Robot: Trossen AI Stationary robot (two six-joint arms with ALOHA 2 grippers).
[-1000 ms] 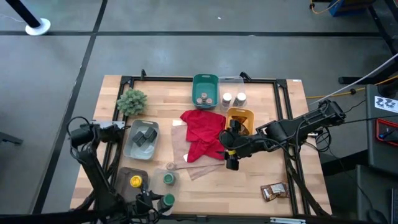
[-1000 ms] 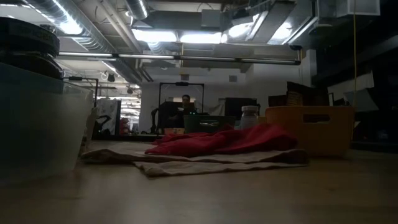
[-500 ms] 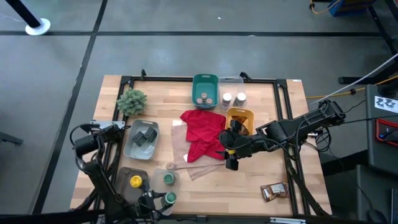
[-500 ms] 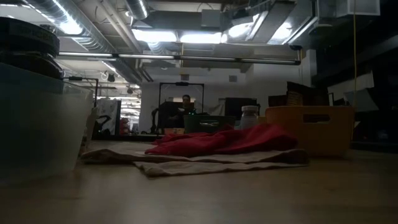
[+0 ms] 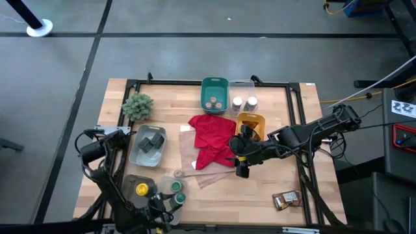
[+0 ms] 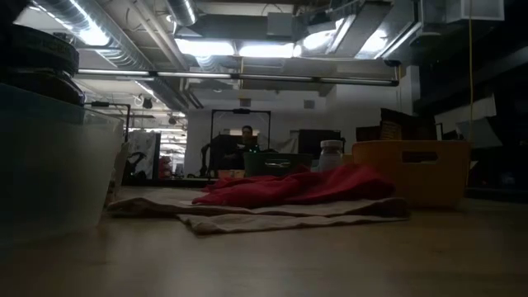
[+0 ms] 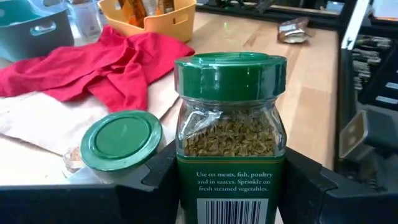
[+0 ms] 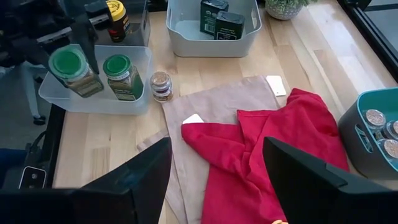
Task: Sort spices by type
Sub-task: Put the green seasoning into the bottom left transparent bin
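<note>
While tilted perhaps — left hand gripping green-lidded jar.

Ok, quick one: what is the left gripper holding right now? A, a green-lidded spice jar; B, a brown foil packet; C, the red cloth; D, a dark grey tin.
A: in the left wrist view the green-lidded jar stands upright between the left gripper's dark fingers, and the right wrist view shows it held over the clear tray beside a second green-lidded jar.
</note>
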